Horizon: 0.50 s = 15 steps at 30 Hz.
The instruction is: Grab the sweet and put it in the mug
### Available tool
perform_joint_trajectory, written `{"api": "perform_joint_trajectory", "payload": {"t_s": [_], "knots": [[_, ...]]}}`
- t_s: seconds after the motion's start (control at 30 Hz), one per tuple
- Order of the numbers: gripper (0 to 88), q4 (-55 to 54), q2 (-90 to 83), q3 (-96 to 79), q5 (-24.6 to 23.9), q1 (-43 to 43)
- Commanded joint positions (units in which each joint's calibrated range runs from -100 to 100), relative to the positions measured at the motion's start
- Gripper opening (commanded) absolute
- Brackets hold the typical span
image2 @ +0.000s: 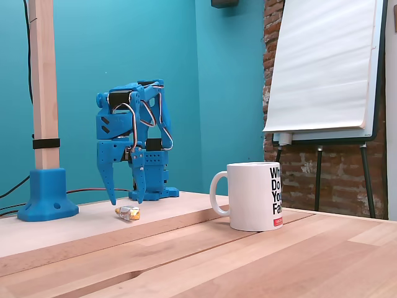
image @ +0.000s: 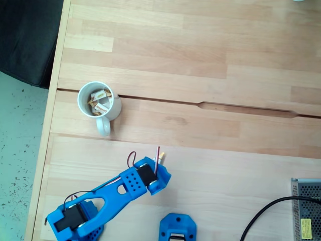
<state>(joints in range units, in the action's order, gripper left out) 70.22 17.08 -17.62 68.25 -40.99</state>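
The sweet [image2: 129, 213] lies on the wooden table, white with yellow-orange ends; in the top-down fixed view only its tip [image: 162, 158] peeks out past the arm's head. My blue gripper [image2: 126, 200] points straight down just above it, open, one finger on each side, nothing held. In the top-down fixed view the gripper [image: 158, 169] sits at the bottom centre. The white mug [image: 98, 103] stands up and to the left of it, handle toward the arm, with wrapped sweets inside. From the side the mug [image2: 254, 195] shows black lettering.
A wooden post in a blue base [image2: 46, 194] stands left of the arm; a blue base [image: 177, 228] shows at the bottom edge. A metal box [image: 307, 208] with a black cable sits bottom right. A groove [image: 246, 109] crosses the table. The table's left edge [image: 50, 125] is near the mug.
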Motion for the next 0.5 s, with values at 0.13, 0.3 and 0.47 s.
{"api": "perform_joint_trajectory", "payload": {"t_s": [0.13,0.3,0.47], "knots": [[21.4,-5.38,-0.21,3.97,0.00,-0.33],[21.4,-7.07,1.69,3.79,0.00,2.21],[21.4,-6.67,3.58,3.79,-0.24,2.79]]}}
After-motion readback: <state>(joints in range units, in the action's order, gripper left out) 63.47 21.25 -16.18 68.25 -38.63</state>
